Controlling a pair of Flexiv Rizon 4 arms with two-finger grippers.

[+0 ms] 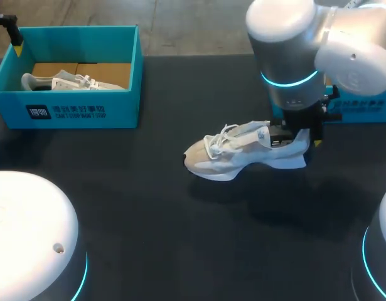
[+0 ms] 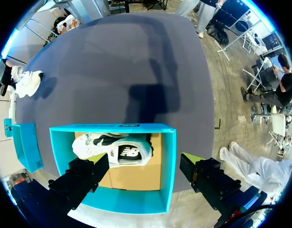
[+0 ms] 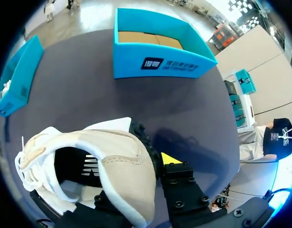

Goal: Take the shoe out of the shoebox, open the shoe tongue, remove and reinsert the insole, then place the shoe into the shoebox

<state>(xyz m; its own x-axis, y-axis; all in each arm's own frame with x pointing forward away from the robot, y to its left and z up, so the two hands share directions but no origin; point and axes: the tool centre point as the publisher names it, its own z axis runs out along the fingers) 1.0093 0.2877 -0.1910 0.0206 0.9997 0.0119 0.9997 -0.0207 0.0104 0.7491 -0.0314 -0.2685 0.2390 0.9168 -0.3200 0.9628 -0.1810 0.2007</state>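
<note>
A white and beige shoe (image 1: 243, 152) is held up above the black table, toe pointing left. My right gripper (image 1: 294, 135) is shut on its heel (image 3: 131, 166), one finger inside the collar and a yellow-tipped finger (image 3: 170, 159) outside. The dark inside of the shoe shows beside the gripper. A second shoe (image 1: 73, 81) lies in the teal shoebox (image 1: 80, 110) at the back left. My left gripper (image 2: 146, 161) hangs open above that shoebox (image 2: 167, 161), over the second shoe (image 2: 112, 149), touching nothing. In the head view only one left finger (image 1: 16, 45) shows, at the box's corner.
Another teal box (image 1: 362, 110) stands at the back right, behind my right arm; ahead of the right gripper it (image 3: 155, 47) shows a bare cardboard floor. The arm bases (image 1: 29, 238) fill the near corners.
</note>
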